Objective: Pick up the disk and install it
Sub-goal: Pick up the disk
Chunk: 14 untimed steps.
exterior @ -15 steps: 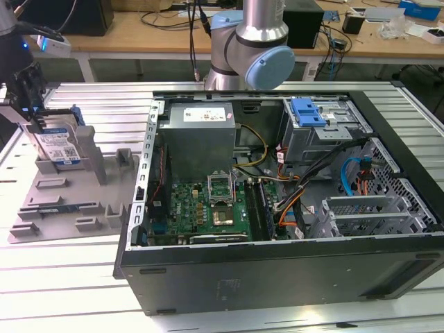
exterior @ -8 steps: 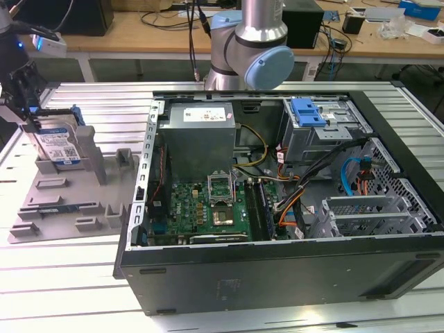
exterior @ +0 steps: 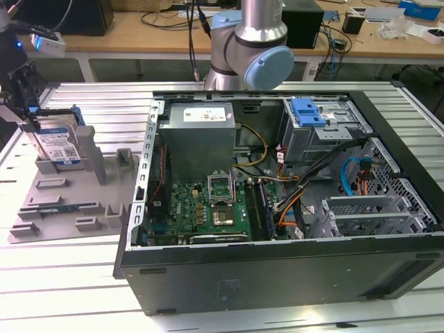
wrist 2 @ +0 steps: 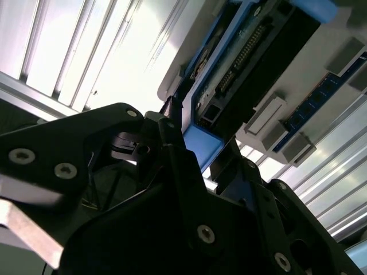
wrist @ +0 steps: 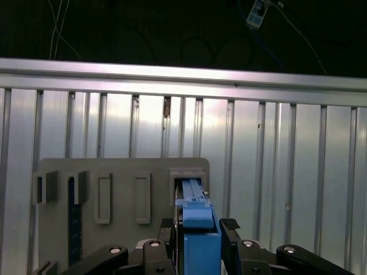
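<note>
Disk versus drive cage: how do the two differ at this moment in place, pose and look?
The disk stands on edge in a slot of the grey tray, outside the case; the cage sits inside the case. The gripper is at the disk; nothing is at the cage. The disk carries a white-and-blue label; the cage is grey metal without one. Both have blue plastic parts.

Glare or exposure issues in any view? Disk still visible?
Exterior view: table slats blow out white near the case; disk evenly lit. Second wrist view: heavy glare on the slats, claw almost black. First wrist view: dark background, streaky reflections on the slats, disk's blue frame clear.
</note>
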{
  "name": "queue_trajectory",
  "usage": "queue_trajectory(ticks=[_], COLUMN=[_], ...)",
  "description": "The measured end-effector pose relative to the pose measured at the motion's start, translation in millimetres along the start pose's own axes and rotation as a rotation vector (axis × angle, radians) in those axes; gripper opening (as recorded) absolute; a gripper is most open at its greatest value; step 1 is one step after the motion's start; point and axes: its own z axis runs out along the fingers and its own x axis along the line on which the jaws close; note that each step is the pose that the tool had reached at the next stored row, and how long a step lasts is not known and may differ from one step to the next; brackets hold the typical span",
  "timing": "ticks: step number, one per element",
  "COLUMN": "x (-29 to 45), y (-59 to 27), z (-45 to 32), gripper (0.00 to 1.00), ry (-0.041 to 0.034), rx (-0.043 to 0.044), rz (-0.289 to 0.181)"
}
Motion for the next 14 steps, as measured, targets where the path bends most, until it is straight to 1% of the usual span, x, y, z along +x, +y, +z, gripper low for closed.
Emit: queue_trajectory(ticks=[14], x=[-0.1], y=[1.8], z=[1.2], gripper=[0.45], ry=[0.0013], rx=[0.013], rz=[-0.019])
